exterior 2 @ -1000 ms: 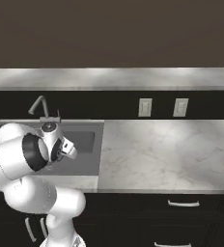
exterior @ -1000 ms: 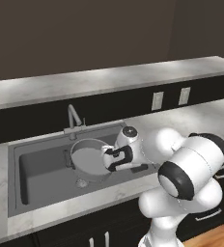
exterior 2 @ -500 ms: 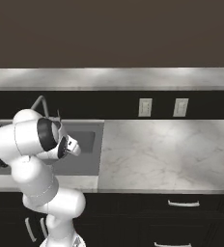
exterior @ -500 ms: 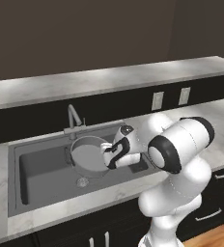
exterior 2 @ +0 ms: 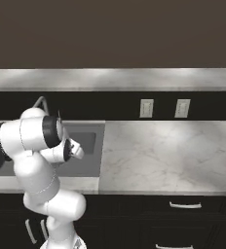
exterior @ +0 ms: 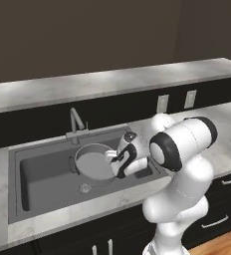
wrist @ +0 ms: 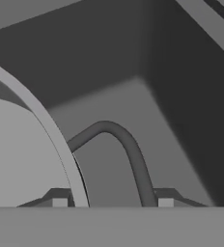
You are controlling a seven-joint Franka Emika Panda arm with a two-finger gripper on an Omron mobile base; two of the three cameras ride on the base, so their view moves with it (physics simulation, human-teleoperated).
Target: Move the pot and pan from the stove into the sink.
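The pot, wide, round and grey, is inside the dark sink near its right end, below the faucet. My gripper reaches down to the pot's right rim. In the hand view the pot curves up the left side and its loop handle arches between my two fingertips, one inside the pot's rim, the other at the handle's outer side. My gripper is open around that handle. From the right base view my hand hangs over the sink. The pan and the stove are out of view.
The sink's round drain lies in front of the pot. A marble counter runs to the right of the sink, with two wall outlets above it. The sink's right wall is close to my hand.
My arm's elbow has swung forward and to the left over the sink's right end. The hand has shifted slightly right. The pot stays at about the same place.
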